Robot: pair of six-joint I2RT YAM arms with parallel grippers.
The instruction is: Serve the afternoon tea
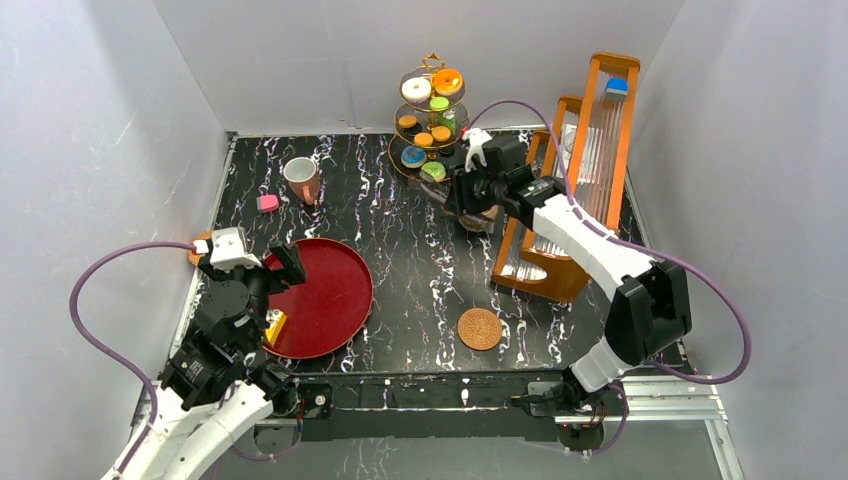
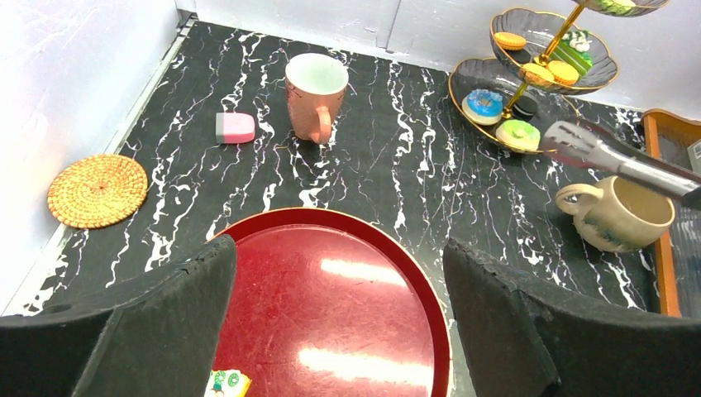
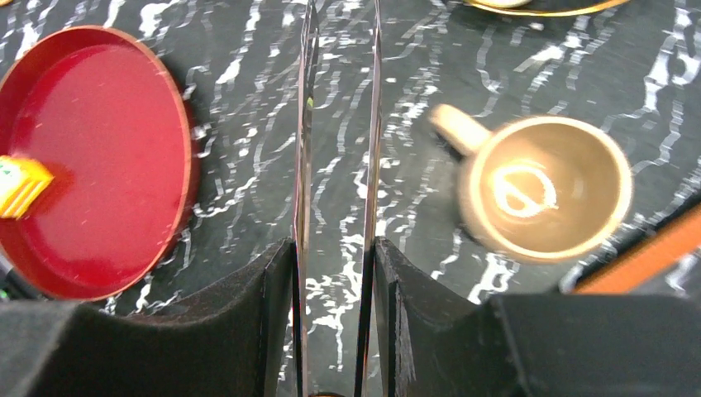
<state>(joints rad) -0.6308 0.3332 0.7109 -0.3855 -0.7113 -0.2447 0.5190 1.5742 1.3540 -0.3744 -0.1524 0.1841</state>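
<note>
The afternoon tea is spread out on my black counter [image 1: 420, 270].

From above, the gold stand [image 1: 433, 63] is at the back, with three plates one over the other. A white donut [image 1: 416, 88] and an orange donut [image 1: 448, 80] sit on the top plate. Small round cookies and cakes lie on the two plates below. A pink mug [image 1: 302, 180] stands upright left of the stand, and a little pink and white block lies near it. A round woven coaster [image 1: 479, 328] lies alone near the front. My left jaws hang over the red tray [image 1: 340, 290]. My right arm reaches up to the stand.

From my left wrist, my left jaws are spread wide with nothing in them, over the far rim of the tray. The pink mug is pale inside, and its handle points at me. A second coaster [image 2: 97, 190] lies by the left wall. A blue donut [image 2: 484, 103] and a green donut [image 2: 518, 132] sit on the lowest plate. A beige mug [image 2: 616, 215] stands near the stand, with the tongs [image 2: 612, 157] above it.

From my right wrist, my right jaws are pinching the tongs, whose two thin arms run close together. The beige mug is to the right and looks blurry. A yellow pastry [image 3: 21, 184] lies on the tray.
</note>
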